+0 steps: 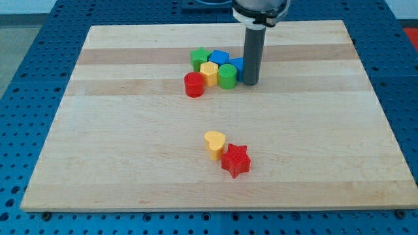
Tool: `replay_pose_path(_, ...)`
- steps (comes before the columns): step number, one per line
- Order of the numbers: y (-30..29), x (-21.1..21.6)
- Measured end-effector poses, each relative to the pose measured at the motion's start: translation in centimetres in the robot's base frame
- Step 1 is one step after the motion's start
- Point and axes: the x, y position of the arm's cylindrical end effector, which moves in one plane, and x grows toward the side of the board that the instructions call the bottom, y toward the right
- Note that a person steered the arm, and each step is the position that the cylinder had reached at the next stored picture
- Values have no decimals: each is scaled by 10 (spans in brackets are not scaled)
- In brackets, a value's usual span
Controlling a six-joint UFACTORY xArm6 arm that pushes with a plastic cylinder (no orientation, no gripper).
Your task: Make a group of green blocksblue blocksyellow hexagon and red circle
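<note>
Six small coloured blocks huddle near the top centre of a pale wooden board: a green star block, a blue angular block, a yellow hexagon block, a green cylinder block, a red circle block, and a second blue block partly hidden. My tip stands at the cluster's right edge, against that blue block; it has no jaws and holds nothing. Well apart, lower down, a yellow heart block touches a red star block.
</note>
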Motion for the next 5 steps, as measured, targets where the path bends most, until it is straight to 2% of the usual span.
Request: replay_pose_path(5,-33,-8)
